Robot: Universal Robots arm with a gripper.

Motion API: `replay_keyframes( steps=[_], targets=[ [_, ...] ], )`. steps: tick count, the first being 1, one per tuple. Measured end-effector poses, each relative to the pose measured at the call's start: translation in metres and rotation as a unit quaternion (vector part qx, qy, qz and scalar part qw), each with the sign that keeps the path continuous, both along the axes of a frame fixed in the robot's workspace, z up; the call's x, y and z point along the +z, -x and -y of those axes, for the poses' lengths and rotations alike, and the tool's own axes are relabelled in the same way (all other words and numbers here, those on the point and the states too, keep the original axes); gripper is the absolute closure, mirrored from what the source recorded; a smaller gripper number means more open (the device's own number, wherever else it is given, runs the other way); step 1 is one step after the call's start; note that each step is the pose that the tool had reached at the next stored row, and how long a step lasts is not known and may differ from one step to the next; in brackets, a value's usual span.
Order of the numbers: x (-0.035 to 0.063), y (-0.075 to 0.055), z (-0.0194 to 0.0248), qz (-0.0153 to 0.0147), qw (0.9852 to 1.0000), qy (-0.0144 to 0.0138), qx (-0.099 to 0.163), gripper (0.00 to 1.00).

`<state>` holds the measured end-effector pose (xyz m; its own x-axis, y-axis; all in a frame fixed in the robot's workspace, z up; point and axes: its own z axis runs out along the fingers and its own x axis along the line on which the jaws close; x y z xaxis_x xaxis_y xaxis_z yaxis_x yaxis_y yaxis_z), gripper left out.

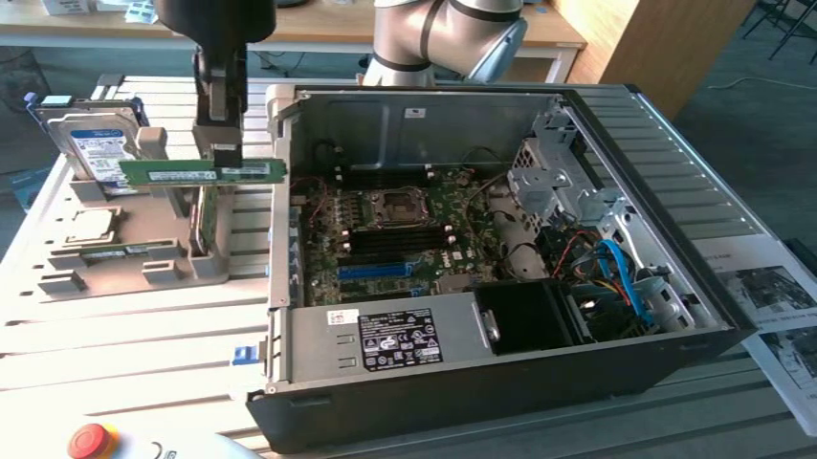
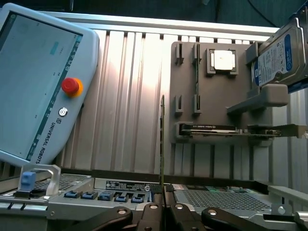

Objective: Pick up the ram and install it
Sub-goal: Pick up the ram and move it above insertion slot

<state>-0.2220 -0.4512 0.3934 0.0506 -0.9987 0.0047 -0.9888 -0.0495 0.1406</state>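
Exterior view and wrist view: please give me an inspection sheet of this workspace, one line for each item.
Surface: slatted metal table.
Job's things: ram held in the air near the grey holder tray; open computer case beside it.
Clutter: hard drive upright in the tray; teach pendant.
Grippers: gripper shut on the ram.
Cables: blue cable inside the case.
Surroundings: wooden desk behind; printed sheets.

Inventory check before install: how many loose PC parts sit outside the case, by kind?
Ram sticks: 2, the ram in the pincer, a spare stick on the gray holder
Hard drive: 1
Expansion card: 1
Processor chip: 1
Total: 5
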Motion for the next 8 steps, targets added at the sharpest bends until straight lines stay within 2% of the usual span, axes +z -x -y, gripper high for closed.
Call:
replay_keyframes(
  steps=[8],
  targets=[
    [0.0,-0.026,0.0027,-0.0083,1.0,0.0,0.0,0.88]
  ],
)
